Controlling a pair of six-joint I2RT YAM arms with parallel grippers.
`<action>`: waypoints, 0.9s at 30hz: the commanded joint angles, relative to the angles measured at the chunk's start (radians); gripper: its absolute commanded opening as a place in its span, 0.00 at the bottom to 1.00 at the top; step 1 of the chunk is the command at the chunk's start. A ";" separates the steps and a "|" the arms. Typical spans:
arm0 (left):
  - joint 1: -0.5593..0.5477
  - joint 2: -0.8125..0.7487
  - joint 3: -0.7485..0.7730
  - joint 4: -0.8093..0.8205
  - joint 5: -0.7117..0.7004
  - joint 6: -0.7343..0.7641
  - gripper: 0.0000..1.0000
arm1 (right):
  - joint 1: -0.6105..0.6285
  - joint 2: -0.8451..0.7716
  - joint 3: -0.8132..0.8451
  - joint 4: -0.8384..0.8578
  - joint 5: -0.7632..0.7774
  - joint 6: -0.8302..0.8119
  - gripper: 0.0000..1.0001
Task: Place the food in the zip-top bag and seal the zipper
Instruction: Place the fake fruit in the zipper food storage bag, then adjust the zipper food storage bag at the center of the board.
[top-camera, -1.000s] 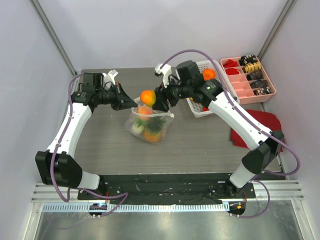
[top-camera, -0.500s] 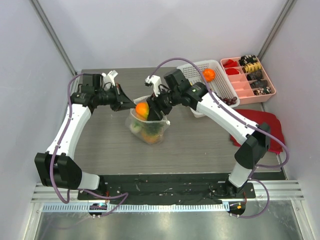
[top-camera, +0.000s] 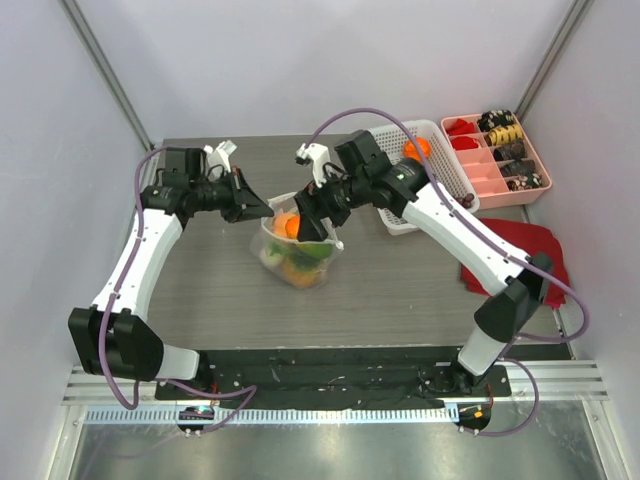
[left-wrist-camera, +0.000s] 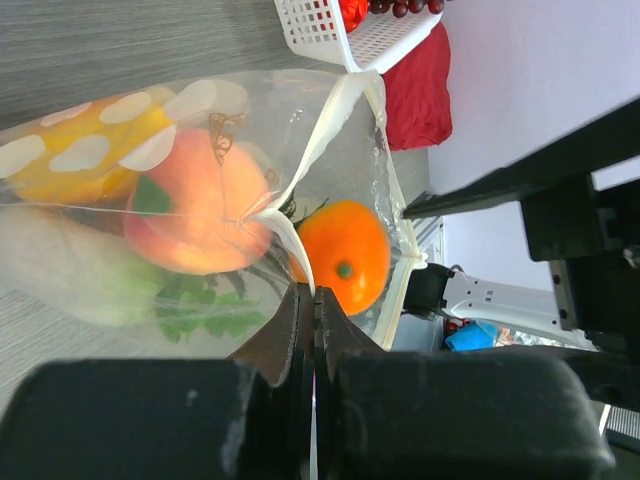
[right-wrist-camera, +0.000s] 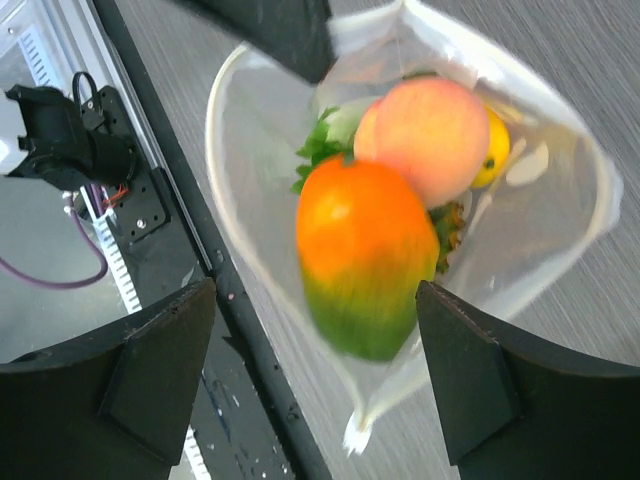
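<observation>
Top view is bright and even, light from above approx.; only soft shadows lie on the table (top-camera: 400, 290) under the arms. Left wrist pic: the left gripper (left-wrist-camera: 312, 298) is v. near and out of focus (the zip-top bag (left-wrist-camera: 350, 160) behind is sharp). Right wrist pic: the orange-green fruit (right-wrist-camera: 362, 255) is blurred, its edges smeared.

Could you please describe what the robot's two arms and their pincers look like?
The left arm and the right arm both have smooth white link shells joined by bulky black joints. A thin purple cable loops loosely along each. The left pincer and the right pincer are matte black, with two wedge-shaped fingers tapering towards the tips. No markings are legible.
</observation>
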 joint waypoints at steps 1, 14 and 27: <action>-0.003 -0.048 0.015 0.011 0.025 0.012 0.00 | -0.005 -0.156 -0.057 -0.034 0.052 -0.012 0.86; 0.000 -0.059 -0.008 0.020 0.028 0.010 0.00 | -0.159 -0.622 -0.704 0.469 -0.018 -0.270 0.81; 0.001 -0.052 0.008 0.000 0.019 0.019 0.00 | -0.156 -0.583 -1.014 1.093 -0.105 -0.210 0.62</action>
